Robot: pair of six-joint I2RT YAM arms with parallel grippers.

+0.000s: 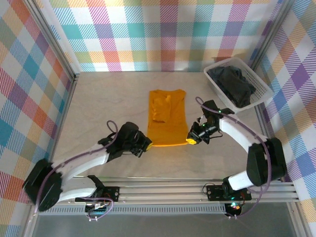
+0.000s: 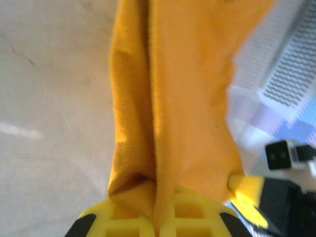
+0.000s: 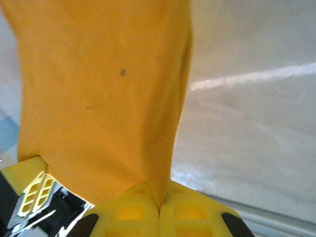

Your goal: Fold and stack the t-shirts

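Note:
A mustard-orange t-shirt (image 1: 167, 118) lies as a long narrow folded strip in the middle of the table. My left gripper (image 1: 148, 144) is shut on its near left corner, and in the left wrist view the orange cloth (image 2: 182, 98) runs up out of the pinched yellow fingers (image 2: 128, 219). At the near right corner my right gripper (image 1: 190, 140) is shut on the same shirt, whose cloth (image 3: 103, 94) rises from between the closed fingers (image 3: 197, 217). A black t-shirt (image 1: 233, 84) lies crumpled in the white basket (image 1: 260, 87).
The white lattice basket stands at the back right, close to the right arm (image 1: 242, 136). Checked cloth walls (image 1: 163, 29) enclose the table on three sides. Bare tabletop (image 1: 108, 98) spreads left of the orange shirt.

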